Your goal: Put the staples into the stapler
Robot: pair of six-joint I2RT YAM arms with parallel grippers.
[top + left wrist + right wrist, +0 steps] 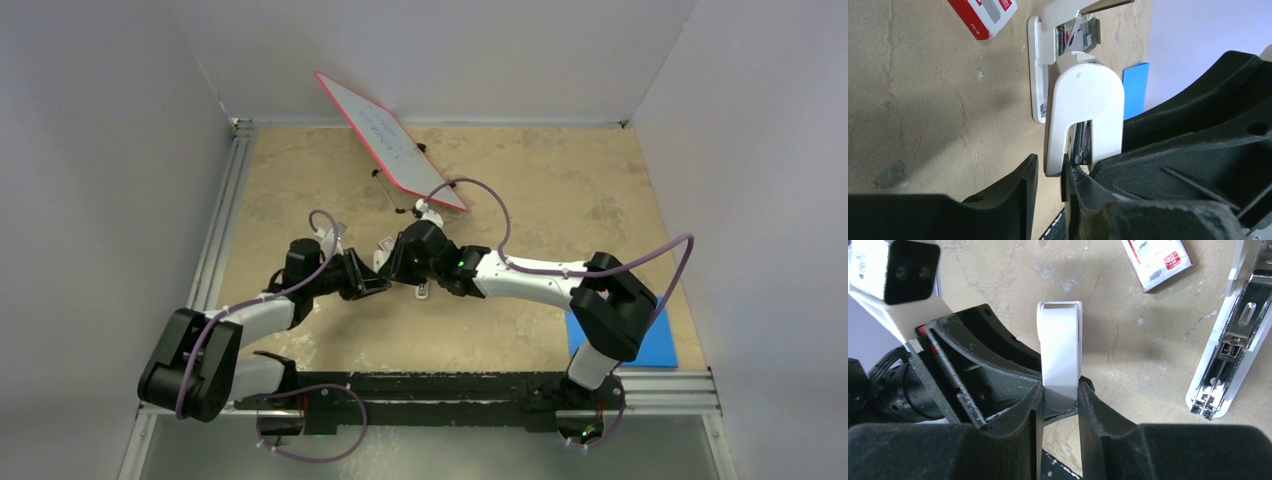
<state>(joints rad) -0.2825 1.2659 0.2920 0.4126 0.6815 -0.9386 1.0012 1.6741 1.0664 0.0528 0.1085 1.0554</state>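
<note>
The white stapler lies open on the tan table. Its base [1037,75] lies flat, and its metal magazine [1229,347] shows. A separate white object is raised between both grippers. My right gripper [1060,387] is shut on the rounded end of the object [1060,347]. My left gripper [1050,161] straddles one arm of the object, with a narrow gap at its left finger [1020,187]. The red and white staples box [983,14] lies beside the stapler and also shows in the right wrist view [1157,259]. In the top view both grippers, left [380,283] and right [400,265], meet mid-table and hide the stapler.
A red-framed whiteboard [390,140] leans at the back. A blue pad [640,345] lies at the near right and shows in the left wrist view [1135,90]. White walls enclose the table. The left arm's wrist camera block [893,270] is close to my right gripper.
</note>
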